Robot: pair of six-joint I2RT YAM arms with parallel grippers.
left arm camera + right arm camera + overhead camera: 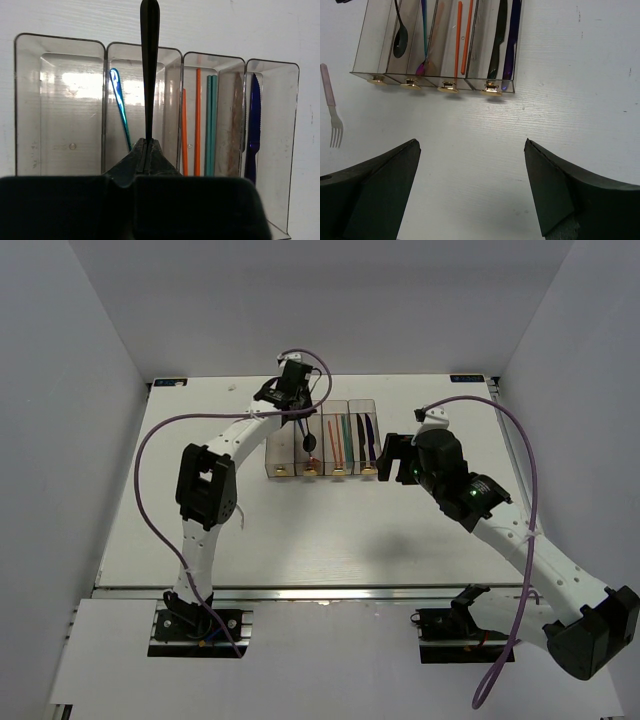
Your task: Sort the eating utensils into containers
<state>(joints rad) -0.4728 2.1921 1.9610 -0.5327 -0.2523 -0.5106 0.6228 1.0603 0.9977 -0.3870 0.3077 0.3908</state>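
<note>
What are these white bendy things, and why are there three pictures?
They are two robot arms on a table, each ending in a two-finger gripper. One picture looks down from above; the other two come from little cameras on the arms' wrists. On the table stand four clear bins joined in a row, holding chopsticks, knives and a shiny spoon. A fork lies on the table beside them. The left gripper pinches a black spoon over the bins. The right gripper is open and holds nothing.
</note>
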